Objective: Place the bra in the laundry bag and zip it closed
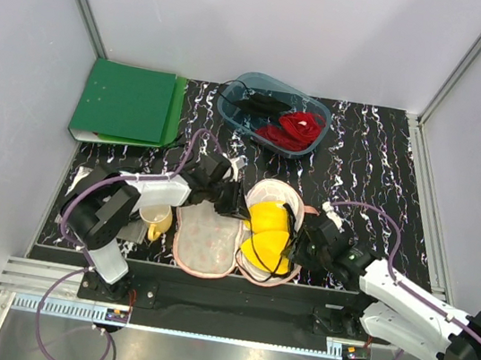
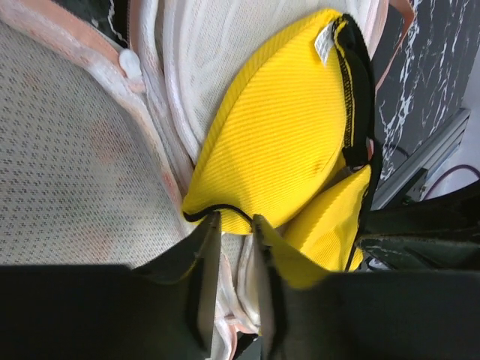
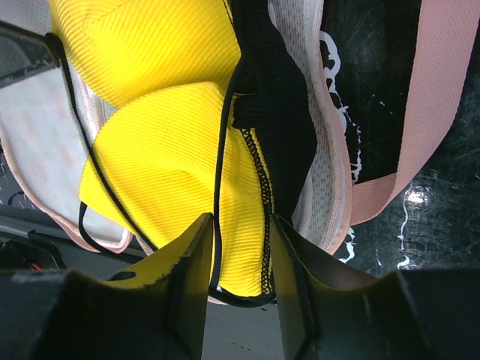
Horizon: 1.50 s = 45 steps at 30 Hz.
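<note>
The peach-pink laundry bag (image 1: 203, 245) lies open near the front edge, its two round halves side by side. The yellow bra (image 1: 265, 229) sits folded in the right half. My left gripper (image 1: 237, 201) is over the seam between the halves. In the left wrist view it (image 2: 234, 219) is closing on the bra's black-trimmed edge. My right gripper (image 1: 300, 243) is at the bra's right side. In the right wrist view it (image 3: 241, 219) is part open around the bra's black-trimmed lower edge (image 3: 244, 255), over the bag's rim (image 3: 322, 150).
A blue-grey tub (image 1: 311, 141) holding a red and a black garment stands at the back. A green binder (image 1: 125, 104) lies at the back left. A yellow cup (image 1: 155, 218) stands left of the bag. A pink strap (image 3: 427, 112) trails right of the bag.
</note>
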Each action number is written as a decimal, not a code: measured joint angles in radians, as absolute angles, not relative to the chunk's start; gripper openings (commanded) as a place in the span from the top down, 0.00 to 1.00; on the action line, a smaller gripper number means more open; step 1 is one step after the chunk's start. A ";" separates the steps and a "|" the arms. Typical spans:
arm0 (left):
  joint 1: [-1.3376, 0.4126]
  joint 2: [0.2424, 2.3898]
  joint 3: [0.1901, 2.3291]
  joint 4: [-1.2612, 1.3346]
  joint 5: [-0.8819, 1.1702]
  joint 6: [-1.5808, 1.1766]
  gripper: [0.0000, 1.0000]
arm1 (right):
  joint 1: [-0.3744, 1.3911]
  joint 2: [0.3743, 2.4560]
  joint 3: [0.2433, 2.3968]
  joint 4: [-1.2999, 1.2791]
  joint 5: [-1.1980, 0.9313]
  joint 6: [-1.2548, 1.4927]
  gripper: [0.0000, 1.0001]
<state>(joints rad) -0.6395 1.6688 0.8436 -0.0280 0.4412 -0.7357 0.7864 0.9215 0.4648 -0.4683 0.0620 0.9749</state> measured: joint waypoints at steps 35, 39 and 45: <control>-0.628 1.582 0.797 -0.071 0.393 -0.769 0.38 | 0.732 0.969 0.473 -0.484 0.047 0.922 0.42; -0.628 1.635 0.798 -0.047 0.397 -0.787 0.56 | 0.732 1.005 0.475 -0.453 0.034 0.912 0.44; -0.628 1.678 0.800 0.000 0.404 -0.797 0.82 | 0.732 1.043 0.479 -0.411 0.014 0.901 0.45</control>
<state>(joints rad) -0.6285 1.6783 0.7998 -0.0002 0.4042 -0.7971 0.7319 1.0428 0.4789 -0.4107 0.0139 0.9012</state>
